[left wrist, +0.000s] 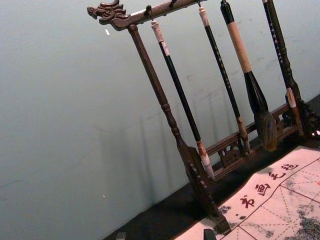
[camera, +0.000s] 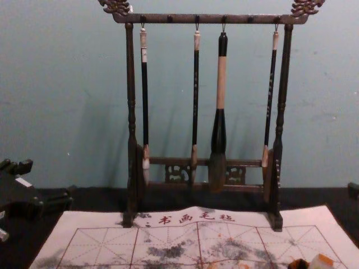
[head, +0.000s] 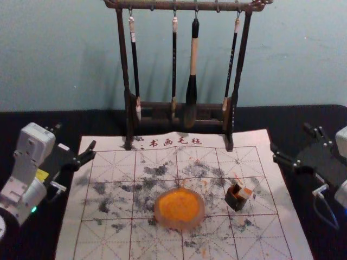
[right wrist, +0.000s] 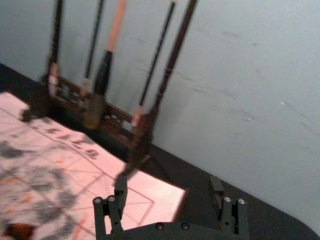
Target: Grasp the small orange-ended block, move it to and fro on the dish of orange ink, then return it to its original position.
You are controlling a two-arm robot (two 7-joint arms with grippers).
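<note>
Orange-ended block (head: 245, 193) by dark box (head: 233, 202), right of dish (head: 201, 210). Left gripper (head: 76, 137), right gripper (head: 291, 139) flank mat (head: 70, 233), fingers wide.

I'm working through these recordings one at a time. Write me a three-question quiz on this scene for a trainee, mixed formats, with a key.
1. How many brushes hang from the rack?
2. In the head view, the orange-ended block is where relative to the dish of orange ink?
A. On the robot's left of it
B. On the robot's right of it
C. Lying in it
3. True or false: the right gripper is closed around the orange-ended block.

Key:
1. Four.
2. B.
3. False; the right gripper is open, away from the block, at the right of the head view.
</note>
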